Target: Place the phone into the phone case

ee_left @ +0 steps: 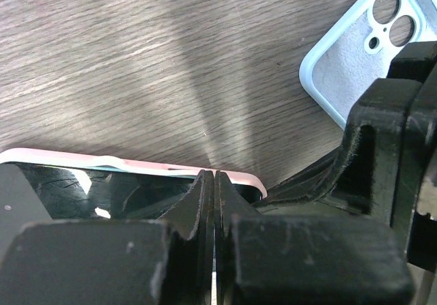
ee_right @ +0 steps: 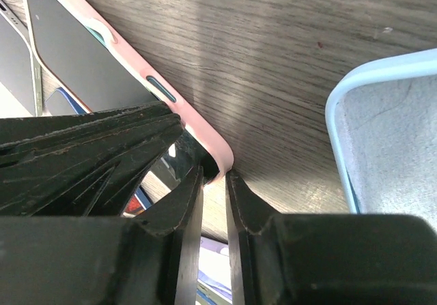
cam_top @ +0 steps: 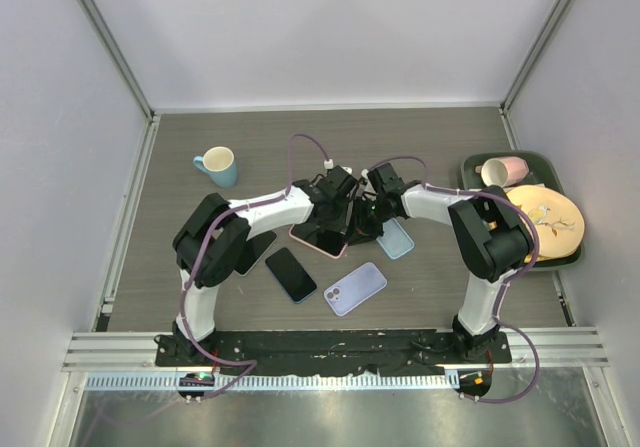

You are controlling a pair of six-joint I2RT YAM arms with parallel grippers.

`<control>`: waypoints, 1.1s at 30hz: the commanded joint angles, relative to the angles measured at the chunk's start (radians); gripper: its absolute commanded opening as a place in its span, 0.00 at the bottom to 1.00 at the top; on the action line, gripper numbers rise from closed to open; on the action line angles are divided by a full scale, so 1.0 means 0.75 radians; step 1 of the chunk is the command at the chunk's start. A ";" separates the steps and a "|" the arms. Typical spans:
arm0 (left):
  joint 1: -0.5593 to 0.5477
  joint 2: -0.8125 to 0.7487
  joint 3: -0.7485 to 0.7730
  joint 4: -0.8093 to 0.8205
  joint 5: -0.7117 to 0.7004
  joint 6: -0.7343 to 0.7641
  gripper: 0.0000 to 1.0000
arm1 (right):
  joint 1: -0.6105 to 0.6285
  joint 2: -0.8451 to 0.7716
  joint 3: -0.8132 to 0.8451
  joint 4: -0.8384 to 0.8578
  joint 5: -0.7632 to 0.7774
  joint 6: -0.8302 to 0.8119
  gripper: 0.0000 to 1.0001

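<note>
A pink phone case (cam_top: 312,246) lies mid-table with a dark phone (cam_top: 322,235) in it. My left gripper (cam_top: 335,225) is shut, its tips (ee_left: 215,177) resting on the phone's screen (ee_left: 102,196) just inside the pink rim (ee_left: 136,163). My right gripper (cam_top: 357,227) meets it from the right. Its jaws (ee_right: 215,175) stand nearly closed on the case's corner (ee_right: 220,156). The phone's screen (ee_right: 75,52) and the pink side (ee_right: 136,66) show in the right wrist view. An empty light blue case (cam_top: 397,237) lies just right, also in the left wrist view (ee_left: 348,66) and the right wrist view (ee_right: 389,134).
A purple phone (cam_top: 355,287) lies face down and a black phone (cam_top: 290,274) lies in front. Another dark phone (cam_top: 258,250) is under the left arm. A blue mug (cam_top: 218,164) stands back left. A green tray (cam_top: 467,172) at right holds a pink cup (cam_top: 505,171) and a plate (cam_top: 545,222).
</note>
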 commanded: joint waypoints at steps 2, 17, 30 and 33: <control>-0.003 0.101 -0.038 -0.087 0.049 -0.002 0.00 | 0.012 0.169 -0.014 0.038 0.528 -0.106 0.06; -0.003 -0.185 -0.060 -0.048 -0.196 0.016 0.15 | 0.039 0.110 0.068 0.050 0.583 -0.063 0.01; 0.195 -0.539 -0.430 0.056 -0.068 0.022 0.66 | 0.010 -0.023 0.208 0.048 0.497 -0.075 0.09; 0.297 -0.521 -0.489 0.138 0.065 0.016 0.65 | 0.008 -0.109 0.122 0.058 0.446 -0.059 0.32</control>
